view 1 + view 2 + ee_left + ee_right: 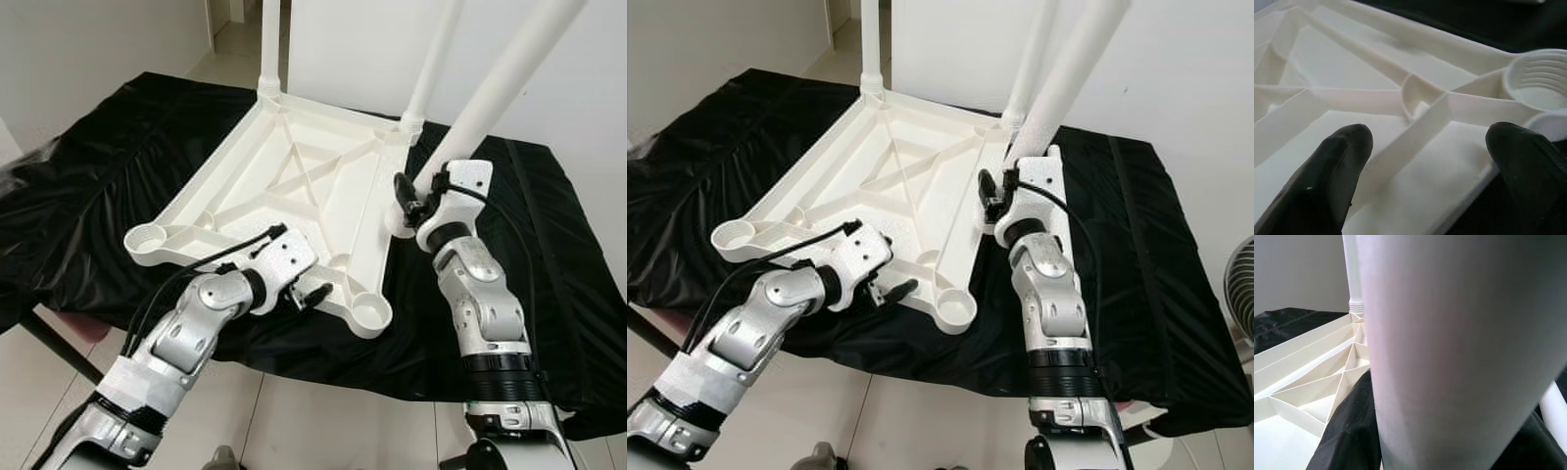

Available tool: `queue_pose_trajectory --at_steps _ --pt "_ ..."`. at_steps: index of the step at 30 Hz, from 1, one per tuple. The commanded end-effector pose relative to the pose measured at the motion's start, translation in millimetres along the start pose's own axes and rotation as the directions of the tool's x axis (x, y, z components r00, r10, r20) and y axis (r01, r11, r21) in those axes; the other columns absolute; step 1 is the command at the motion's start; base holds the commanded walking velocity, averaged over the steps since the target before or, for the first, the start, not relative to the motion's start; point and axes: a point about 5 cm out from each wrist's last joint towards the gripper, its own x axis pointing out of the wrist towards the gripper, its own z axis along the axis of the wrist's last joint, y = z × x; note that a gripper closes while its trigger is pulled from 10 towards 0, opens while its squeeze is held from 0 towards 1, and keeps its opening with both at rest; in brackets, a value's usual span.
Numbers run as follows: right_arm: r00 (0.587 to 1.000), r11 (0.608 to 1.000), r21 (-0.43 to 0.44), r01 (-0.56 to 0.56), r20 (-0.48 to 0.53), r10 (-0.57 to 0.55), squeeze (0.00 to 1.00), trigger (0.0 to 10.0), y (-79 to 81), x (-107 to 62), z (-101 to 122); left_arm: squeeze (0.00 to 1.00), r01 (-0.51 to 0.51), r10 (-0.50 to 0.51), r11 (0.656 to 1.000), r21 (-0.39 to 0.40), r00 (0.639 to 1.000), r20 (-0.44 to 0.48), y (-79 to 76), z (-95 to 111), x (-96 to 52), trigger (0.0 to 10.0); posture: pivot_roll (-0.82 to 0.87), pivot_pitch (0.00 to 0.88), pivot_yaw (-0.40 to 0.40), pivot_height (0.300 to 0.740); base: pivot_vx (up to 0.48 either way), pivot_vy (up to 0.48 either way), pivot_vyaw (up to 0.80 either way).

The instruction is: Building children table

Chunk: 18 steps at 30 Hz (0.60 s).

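A white plastic tabletop point(294, 186) lies upside down on the black-covered table. Two white legs point(269, 44) stand upright in its far corner sockets. The near-left socket point(147, 238) and near-right socket point(370, 311) hold nothing. My right gripper point(421, 196) is shut on a third leg point(495, 93), which leans to the right with its lower end by the tabletop's right rim. In the right wrist view this leg point(1459, 347) is pressed close against a black finger point(1347, 431). My left gripper point(312, 292) is open at the near rim, its fingers point(1347, 147) straddling a rib.
The black cloth point(88, 186) hangs over the table's front edge, with pale tiled floor point(294, 421) below. A white wall point(353, 49) rises just behind the table. A fan point(1240, 294) stands on the floor at the far right.
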Motion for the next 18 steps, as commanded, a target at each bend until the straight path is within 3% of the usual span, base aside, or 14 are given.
queue_pose_trajectory --at_steps 1,5,10,18 --pt "1.0 1.0 -0.011 0.004 0.027 -0.004 0.0 10.0 -3.3 0.6 6 0.0 0.045 -0.044 0.999 0.019 0.999 -0.009 -8.0 -3 0.8 10.0 0.12 0.065 -0.052 0.74 0.0 0.0 0.0" --pt "1.0 1.0 -0.012 0.006 0.028 -0.005 0.0 10.0 -3.9 0.4 6 0.0 0.061 -0.06 0.998 0.021 0.998 -0.011 -10.2 -4 1.1 10.0 0.12 0.065 -0.052 0.74 0.0 0.0 0.0" --pt "0.999 1.0 -0.015 0.011 0.03 -0.011 0.0 10.0 -5.2 -0.1 7 0.0 0.082 -0.08 0.993 0.08 0.996 -0.031 -17.0 -7 10.1 10.0 0.1 0.069 -0.044 0.74 0.0 0.0 0.0" --pt "0.999 1.0 -0.017 0.023 0.036 -0.022 0.0 10.0 -8.0 -1.1 9 0.0 0.089 -0.086 0.991 0.098 0.996 -0.038 -19.3 -8 22.3 10.0 0.08 0.07 -0.036 0.74 0.0 0.0 0.0"
